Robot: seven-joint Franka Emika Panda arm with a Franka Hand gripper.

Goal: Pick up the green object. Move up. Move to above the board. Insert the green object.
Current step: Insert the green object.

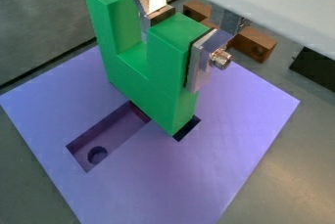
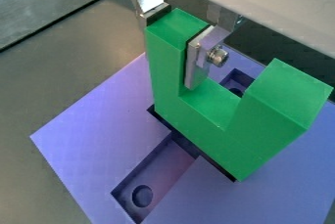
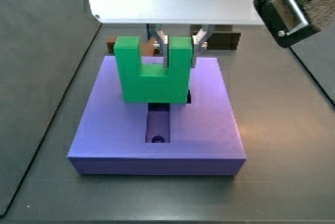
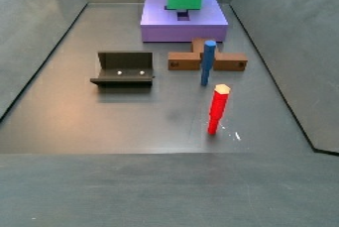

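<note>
The green object is a bright green U-shaped block standing upright, prongs up. My gripper is shut on one prong, a silver finger flat against each side. It shows the same way in another wrist view and a side view. The block's base meets the middle of the cross-shaped recess in the purple board. How deep it sits I cannot tell. One round hole lies open in the recess arm. The board lies flat under the block.
A brown block lies on the floor beside the board, with a blue post in front of it and a red post nearer. The fixture stands left of them. Grey walls ring the floor.
</note>
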